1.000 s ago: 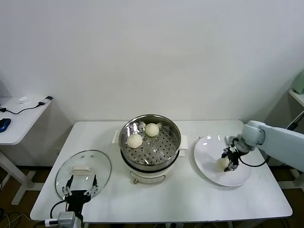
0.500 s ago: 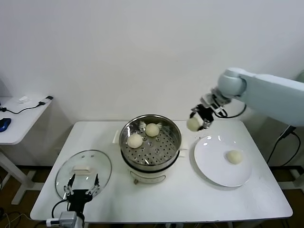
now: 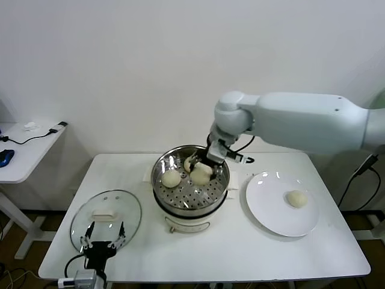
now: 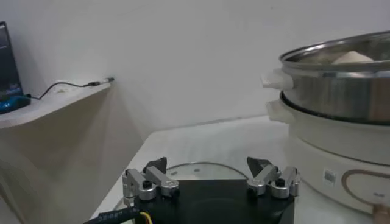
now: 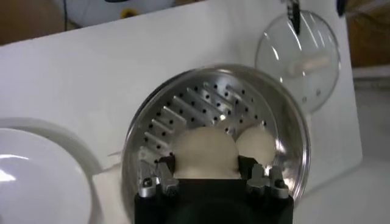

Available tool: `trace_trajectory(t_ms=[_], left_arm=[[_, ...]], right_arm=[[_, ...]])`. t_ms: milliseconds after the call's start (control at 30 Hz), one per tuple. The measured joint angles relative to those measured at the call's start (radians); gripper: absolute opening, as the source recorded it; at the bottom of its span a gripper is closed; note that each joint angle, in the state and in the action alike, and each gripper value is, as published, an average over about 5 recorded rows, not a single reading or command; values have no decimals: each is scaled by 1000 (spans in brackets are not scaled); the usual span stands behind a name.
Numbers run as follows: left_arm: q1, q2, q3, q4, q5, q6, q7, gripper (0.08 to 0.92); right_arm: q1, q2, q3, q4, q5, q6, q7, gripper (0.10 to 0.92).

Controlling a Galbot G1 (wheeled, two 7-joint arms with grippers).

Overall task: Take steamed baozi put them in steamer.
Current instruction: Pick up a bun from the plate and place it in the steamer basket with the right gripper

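Note:
The steamer (image 3: 220,179), a shiny perforated steel basket on a cream cooker base, stands mid-table. My right gripper (image 3: 201,172) reaches down into it, shut on a steamed baozi (image 5: 205,152) low over the perforated floor. A second baozi (image 3: 171,178) lies in the basket beside it, also seen as the baozi (image 5: 256,143) in the right wrist view. A third baozi (image 3: 189,162) shows partly behind the fingers. One more baozi (image 3: 296,198) rests on the white plate (image 3: 271,208). My left gripper (image 3: 102,244) is parked open at the table's front left.
The glass lid (image 3: 105,218) with a white handle lies flat under the left gripper (image 4: 208,165). A side desk (image 3: 24,150) with cables stands to the far left. The white table (image 3: 240,253) ends close in front of the steamer.
My right arm lifted a baozi from the plate, carried it left across the table and lowered it into the steamer. The left arm has not moved.

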Motion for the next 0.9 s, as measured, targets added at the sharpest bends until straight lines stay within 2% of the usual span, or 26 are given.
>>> trace_trajectory(t_ms=[600, 900], left_arm=[[-11, -2, -8, 21, -1, -1, -1, 823], [-12, -2, -10, 22, -4, -1, -2, 823]], right_arm=[[-137, 141, -16, -118, -101, 124, 12, 674], [-147, 153, -16, -150, -74, 142, 19, 813]])
